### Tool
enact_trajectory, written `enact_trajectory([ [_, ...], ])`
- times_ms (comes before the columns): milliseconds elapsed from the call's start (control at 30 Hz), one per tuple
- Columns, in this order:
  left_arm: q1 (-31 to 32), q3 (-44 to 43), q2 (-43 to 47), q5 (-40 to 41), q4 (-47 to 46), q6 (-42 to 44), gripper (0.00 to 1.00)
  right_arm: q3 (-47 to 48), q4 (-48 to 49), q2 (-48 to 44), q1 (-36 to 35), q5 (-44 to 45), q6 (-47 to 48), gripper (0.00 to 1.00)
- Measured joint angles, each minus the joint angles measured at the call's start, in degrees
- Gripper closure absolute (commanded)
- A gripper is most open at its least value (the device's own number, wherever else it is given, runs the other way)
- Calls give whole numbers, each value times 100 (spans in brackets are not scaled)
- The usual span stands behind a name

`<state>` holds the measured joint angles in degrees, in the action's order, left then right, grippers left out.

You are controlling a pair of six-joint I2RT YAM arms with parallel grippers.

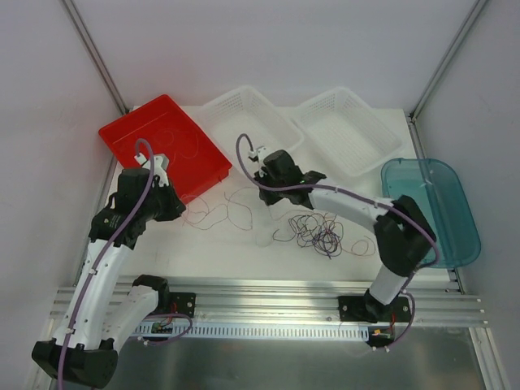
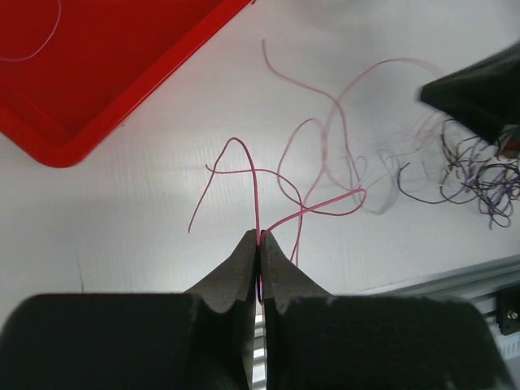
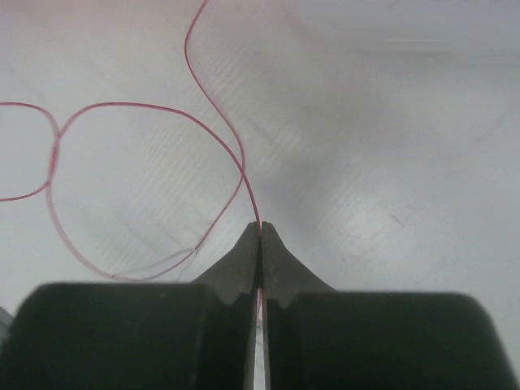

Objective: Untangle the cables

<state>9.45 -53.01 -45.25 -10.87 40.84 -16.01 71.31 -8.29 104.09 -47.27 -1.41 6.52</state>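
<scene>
The cables lie on the white table. Pink-red cables (image 1: 218, 213) curl in loose loops at the centre left, and a dark and purple tangle (image 1: 321, 231) lies to their right. My left gripper (image 2: 260, 236) is shut on a pink-red cable (image 2: 256, 183) that rises from its tips and loops toward the tangle (image 2: 479, 175). It sits by the red tray's near corner (image 1: 180, 210). My right gripper (image 3: 260, 226) is also shut on a pink-red cable (image 3: 219, 122), which curves off left in a wide loop. It hangs over the loops (image 1: 263, 188).
A red tray (image 1: 142, 134) at the back left holds one thin pale wire (image 2: 45, 42). Two white baskets (image 1: 280, 122) (image 1: 378, 130) stand at the back. A teal tray (image 1: 455, 244) sits at the right edge. An aluminium rail (image 1: 268, 296) runs along the near edge.
</scene>
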Motion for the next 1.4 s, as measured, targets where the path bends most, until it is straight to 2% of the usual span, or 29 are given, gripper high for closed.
enact_trajectory([
  [200, 0, 210, -278, 654, 125, -11, 100, -146, -601, -2334, 673, 188, 39, 99],
  [333, 0, 240, -603, 944, 166, -50, 100, -146, -962, -3862, 1473, 184, 39, 99],
  [533, 0, 240, -804, 1333, 162, -96, 100, -146, -1436, -5145, 2524, -299, -52, 99],
  [767, 0, 240, -1104, 1641, 162, -120, 100, -46, -1843, -5549, 3405, -1086, -308, 99],
  [1000, 0, 101, -1259, 1676, 210, -153, 100, 411, -1976, -5587, 3521, -1434, -345, 99],
  [1133, 0, -634, -1309, 1482, 323, -160, 100, 175, -2039, -5582, 3523, -1567, -356, 99],
  [1400, 0, -2782, -1797, 1438, 297, -129, 100, -1325, -2422, -5584, 3528, -1609, -376, 99],
])
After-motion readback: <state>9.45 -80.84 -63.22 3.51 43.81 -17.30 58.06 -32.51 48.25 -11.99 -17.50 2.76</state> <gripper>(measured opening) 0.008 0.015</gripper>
